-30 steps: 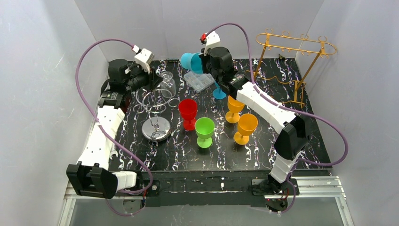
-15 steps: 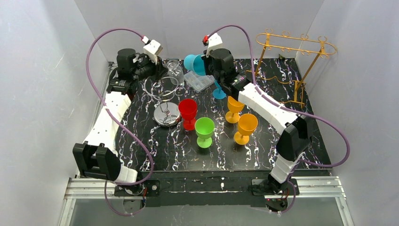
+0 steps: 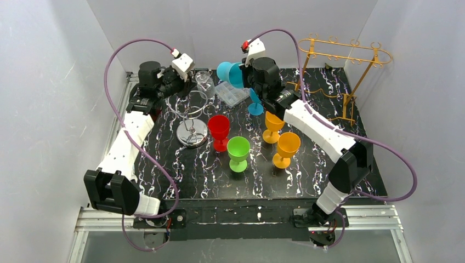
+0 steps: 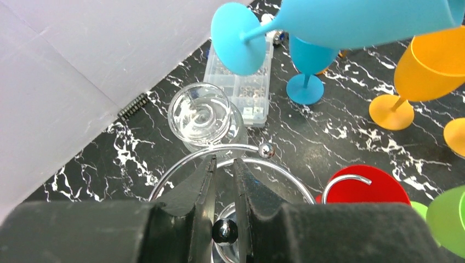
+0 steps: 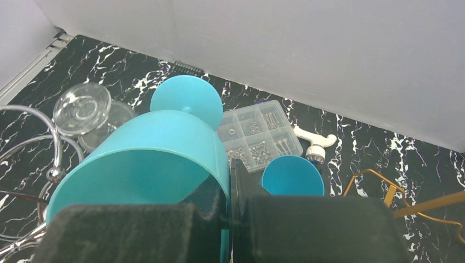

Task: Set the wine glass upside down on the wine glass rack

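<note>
Blue wine glass: in the air over the rear of the surface, lying roughly on its side. The foot points away from the wrist, toward the chrome rack. It is not yet on any rack.

Right tool: clamped on the bowl rim, one finger inside the bowl and one outside.

Left tool: jaws nearly together, with a ball-ended chrome part of the rack between them. Judged to be gripping the rack to steady it.

Chrome rack: upright at rear left, wire rings above a round base. A clear glass stands foot-up just beyond the front ring (contact cannot be confirmed).

Gold rack: rear right, well apart from the held glass.

Nearby items: a second blue glass and a parts box stand near the held glass, lower down.

Handling: the glass is opaque and probably plastic, so light, stiff and smooth-walled, and less fragile than the clear one. A rim pinch may slip or swivel as the glass turns foot-up.

Take-hold point: the rim grip suits the job, since it leaves stem and foot free to slide into a wire ring.
</note>
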